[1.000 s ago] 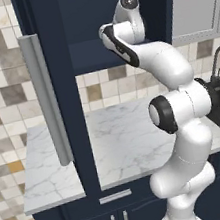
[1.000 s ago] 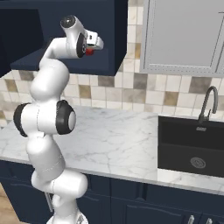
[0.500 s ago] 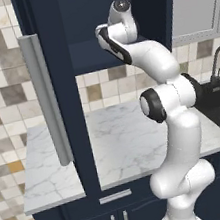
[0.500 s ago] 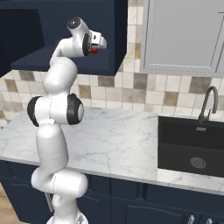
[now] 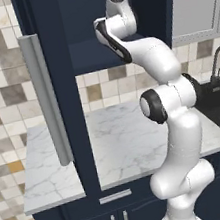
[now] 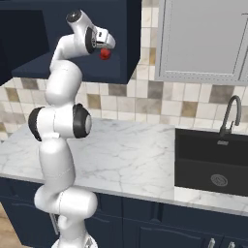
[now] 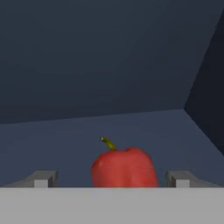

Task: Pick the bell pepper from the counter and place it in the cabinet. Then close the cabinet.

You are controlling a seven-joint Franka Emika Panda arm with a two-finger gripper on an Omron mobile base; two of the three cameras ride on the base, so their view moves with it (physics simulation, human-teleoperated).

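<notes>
Gripper (image 6: 107, 50) raised inside the open cabinet (image 6: 72, 70), clamped on the bell pepper (image 7: 124, 169). Pepper hangs above the shelf floor, near its right wall.

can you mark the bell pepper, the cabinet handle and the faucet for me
bell pepper (image 7: 124, 168), hand view, red body
cabinet handle (image 5: 47, 99), left base view, middle of the silver bar
faucet (image 6: 232, 112), right base view, curved dark spout

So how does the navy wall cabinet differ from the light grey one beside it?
The navy cabinet stands open, its door swung out with a silver bar handle; the light grey cabinet is shut. The navy cabinet has the end effector and bell pepper at its opening; the grey has nothing near. Both hang above the counter.
</notes>
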